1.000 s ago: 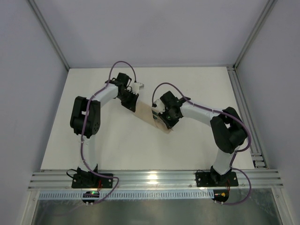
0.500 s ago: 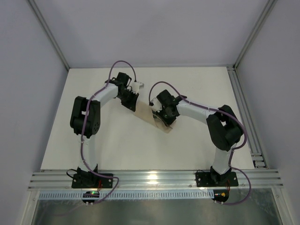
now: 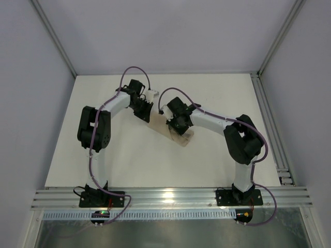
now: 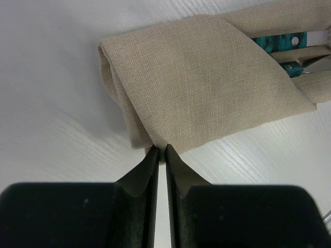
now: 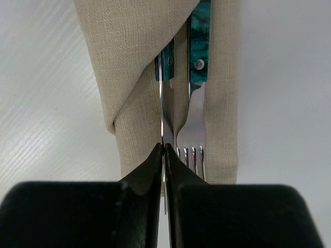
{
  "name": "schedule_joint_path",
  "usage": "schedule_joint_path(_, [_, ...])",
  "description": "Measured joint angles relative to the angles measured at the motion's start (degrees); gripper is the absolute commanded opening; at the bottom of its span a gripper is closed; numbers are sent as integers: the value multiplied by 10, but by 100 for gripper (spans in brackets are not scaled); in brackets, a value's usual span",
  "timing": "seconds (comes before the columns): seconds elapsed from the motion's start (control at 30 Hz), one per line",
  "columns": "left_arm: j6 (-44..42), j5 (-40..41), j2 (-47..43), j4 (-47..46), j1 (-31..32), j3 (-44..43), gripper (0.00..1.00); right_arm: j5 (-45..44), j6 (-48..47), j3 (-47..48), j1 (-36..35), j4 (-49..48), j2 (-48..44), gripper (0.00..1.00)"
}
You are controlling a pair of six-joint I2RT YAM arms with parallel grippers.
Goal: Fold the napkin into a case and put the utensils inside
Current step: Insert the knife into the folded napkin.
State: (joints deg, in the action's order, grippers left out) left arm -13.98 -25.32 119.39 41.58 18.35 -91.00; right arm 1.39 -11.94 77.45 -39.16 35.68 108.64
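The beige napkin lies folded as a narrow case on the white table, between the two arms. A fold of its closed end is pinched in my left gripper, which is shut. Both utensils lie in the open end, teal handles inside. The knife stands on edge with its blade sticking out, and my right gripper is shut on that blade. The fork rests just right of it, tines showing, untouched. In the top view my left gripper and right gripper stand close together over the cloth.
The white table is bounded by grey walls and an aluminium rail along the right side. A slotted rail with both arm bases runs along the near edge.
My right gripper has slid left and farther up the case toward the left gripper, and its jaws have closed on the knife blade. The left arm has stayed put.
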Motion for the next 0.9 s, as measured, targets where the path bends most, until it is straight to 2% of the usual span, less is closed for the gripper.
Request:
schedule_joint_path(0.23, [0, 0, 0, 0, 0, 0, 10, -6, 0, 3, -10, -7, 10, 6])
schedule_joint_path(0.3, [0, 0, 0, 0, 0, 0, 10, -8, 0, 3, -11, -9, 10, 4])
schedule_joint_path(0.9, [0, 0, 0, 0, -1, 0, 10, -3, 0, 27, -16, -31, 29, 4])
